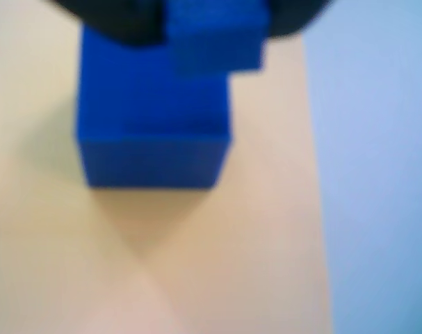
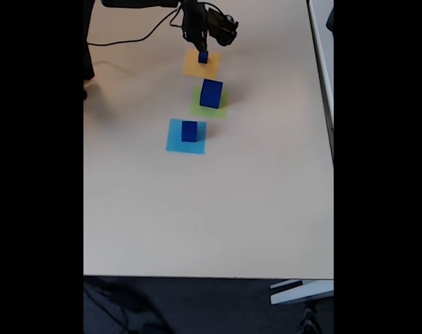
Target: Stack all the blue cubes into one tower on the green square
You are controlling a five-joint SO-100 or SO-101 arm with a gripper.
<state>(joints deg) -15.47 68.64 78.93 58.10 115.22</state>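
In the fixed view the gripper hangs at the far end of the table, its fingers closed around the smallest blue cube, which sits over the orange-yellow square; whether the cube touches the paper cannot be told. The blurred wrist view shows that small cube held at the top edge between dark finger shapes, with a larger blue cube below it and the bare table, tinted light blue, at the right.

In the fixed view the largest blue cube stands upright on the green square, its edges slightly turned against the paper's. Nearer the camera, a middle-sized blue cube stands upright on the light-blue square. The three squares lie in a line, apart from one another. A black cable trails across the far left of the table.
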